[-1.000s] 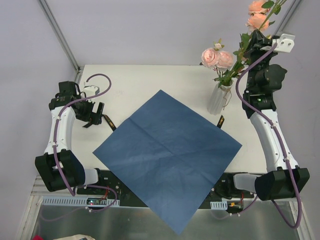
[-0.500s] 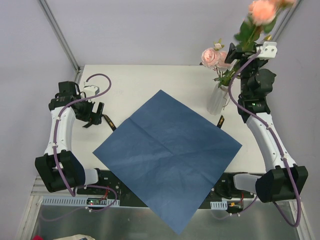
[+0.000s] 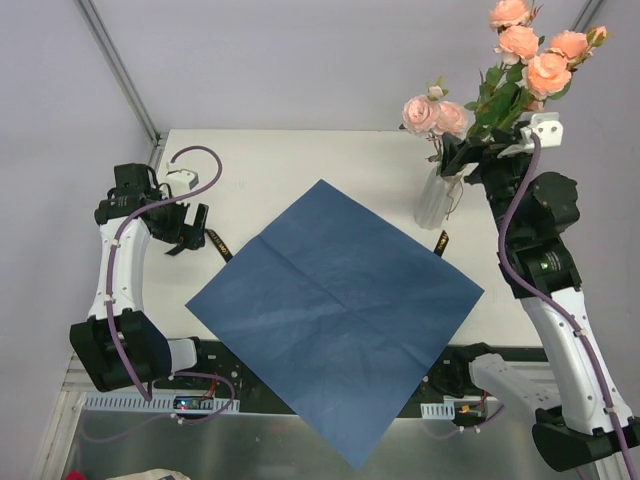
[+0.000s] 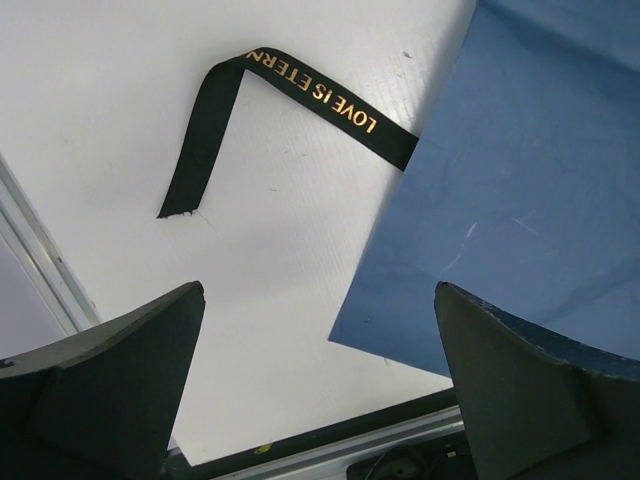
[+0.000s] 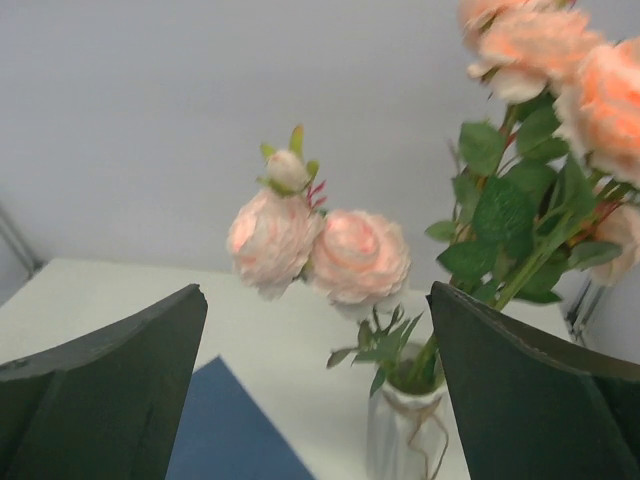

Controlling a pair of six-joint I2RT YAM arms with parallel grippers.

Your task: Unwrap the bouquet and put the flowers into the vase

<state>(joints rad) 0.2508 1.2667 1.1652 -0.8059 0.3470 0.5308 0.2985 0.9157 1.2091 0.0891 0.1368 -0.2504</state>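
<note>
The whitish vase stands at the table's back right, also in the right wrist view. The flowers are in it: two pale pink roses and taller peach roses on leafy stems that run down into its mouth. My right gripper hangs open just right of the vase, level with the leaves, and nothing is between its fingers. The blue paper lies spread flat mid-table. My left gripper is open and empty at the left, above the black ribbon.
A second short piece of black ribbon lies beside the paper's right corner, near the vase. The paper's near corner overhangs the table's front edge. A metal frame post rises at the back left.
My right gripper has opened and let go of the tall peach roses, which now stand in the vase. The right arm has drawn back towards the near side. The left arm has barely moved.
</note>
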